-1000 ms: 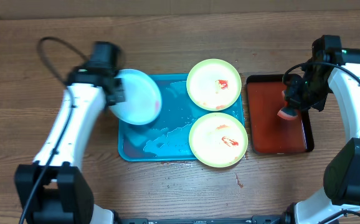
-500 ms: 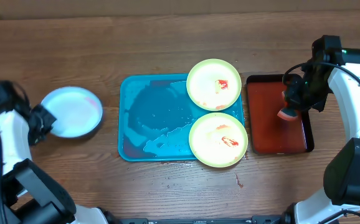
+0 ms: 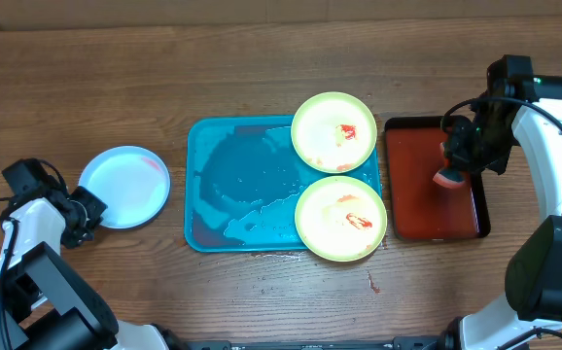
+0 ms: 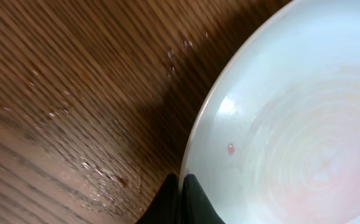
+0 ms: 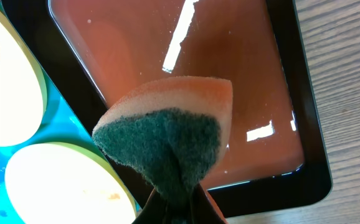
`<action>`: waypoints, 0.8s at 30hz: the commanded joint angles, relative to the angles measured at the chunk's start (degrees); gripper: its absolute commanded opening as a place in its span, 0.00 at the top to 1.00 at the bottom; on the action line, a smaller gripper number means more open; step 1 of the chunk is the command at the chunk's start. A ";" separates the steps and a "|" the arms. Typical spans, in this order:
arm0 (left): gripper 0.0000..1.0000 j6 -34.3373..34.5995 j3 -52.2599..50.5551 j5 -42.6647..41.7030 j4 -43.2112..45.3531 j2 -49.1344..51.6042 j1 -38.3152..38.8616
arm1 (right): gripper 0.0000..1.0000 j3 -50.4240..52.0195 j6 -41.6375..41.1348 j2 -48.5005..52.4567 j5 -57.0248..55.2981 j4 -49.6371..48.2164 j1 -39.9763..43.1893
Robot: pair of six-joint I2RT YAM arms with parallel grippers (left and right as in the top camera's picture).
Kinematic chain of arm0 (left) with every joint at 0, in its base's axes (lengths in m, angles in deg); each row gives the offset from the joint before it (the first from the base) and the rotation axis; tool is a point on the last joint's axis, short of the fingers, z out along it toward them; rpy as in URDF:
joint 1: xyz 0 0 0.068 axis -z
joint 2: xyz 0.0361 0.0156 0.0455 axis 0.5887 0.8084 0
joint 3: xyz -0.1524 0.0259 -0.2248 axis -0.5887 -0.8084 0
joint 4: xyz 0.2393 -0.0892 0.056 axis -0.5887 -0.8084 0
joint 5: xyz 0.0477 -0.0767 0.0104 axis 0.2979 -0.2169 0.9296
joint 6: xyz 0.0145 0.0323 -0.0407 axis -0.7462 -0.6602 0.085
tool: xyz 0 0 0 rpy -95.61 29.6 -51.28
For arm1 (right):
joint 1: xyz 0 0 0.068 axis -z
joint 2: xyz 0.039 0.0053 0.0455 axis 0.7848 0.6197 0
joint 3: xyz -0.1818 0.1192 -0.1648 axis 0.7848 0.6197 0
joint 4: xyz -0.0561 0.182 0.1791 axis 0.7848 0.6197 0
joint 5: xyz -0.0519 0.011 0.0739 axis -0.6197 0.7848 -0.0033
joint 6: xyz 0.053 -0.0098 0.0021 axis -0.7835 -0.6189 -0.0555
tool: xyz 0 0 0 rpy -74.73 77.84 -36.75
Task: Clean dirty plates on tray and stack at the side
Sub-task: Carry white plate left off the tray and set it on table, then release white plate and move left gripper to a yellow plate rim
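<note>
Light blue plate (image 3: 123, 187) is held just above the wooden tabletop (image 3: 262, 58), just left of the turquoise tray (image 3: 242, 185) and clear of it. The left gripper (image 3: 85, 216) sits at the plate's lower-left rim. In the left wrist view its dark fingertips (image 4: 181, 198) are drawn close together right at the rim, so it appears to be pinching the plate's edge. This plate's centre looks pale, with only a faint pinkish tint and one tiny speck.

On the right side of the tray rest the upper lime-rimmed plate (image 3: 333, 131) and the lower lime-rimmed plate (image 3: 340, 219), touching each other, each with a red sauce smear in its centre. The tray's bare part is wet. The right gripper (image 3: 453, 160) hangs over the dark red tray (image 3: 432, 185), clamped on a sponge (image 5: 167, 143) with its green scouring side folded between the fingers.

I judge the step in hand to be setting down the first plate at the side, which starts the stack. The next move calls for the left gripper to let go and lift clear without dragging the plate. It must then take the light blue plate by its rim again.
</note>
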 commanded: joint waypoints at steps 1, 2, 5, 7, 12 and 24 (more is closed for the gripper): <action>0.96 0.57 -1.51 -0.63 0.07 -0.59 0.63 | 0.96 0.04 0.02 -0.63 -0.57 -0.09 -0.31; 0.96 0.57 -1.51 -0.61 -0.07 -0.59 0.61 | 0.96 0.04 0.02 -0.63 -0.57 -0.09 -0.31; 0.86 0.55 -1.49 -0.61 0.42 -0.61 0.61 | 0.96 0.04 0.02 -0.63 -0.57 -0.07 -0.31; 0.74 0.50 -1.16 -0.74 0.52 -0.61 0.63 | 0.96 0.04 0.02 -0.63 -0.57 -0.07 -0.31; 0.64 -6.19 3.08 -9.14 -1.90 -0.74 1.31 | 0.96 0.04 0.02 -0.63 -0.57 -0.11 -0.31; 0.50 -9.14 17.51 -11.04 -9.92 -0.79 24.30 | 0.96 0.04 0.02 -0.63 -0.57 0.17 -0.31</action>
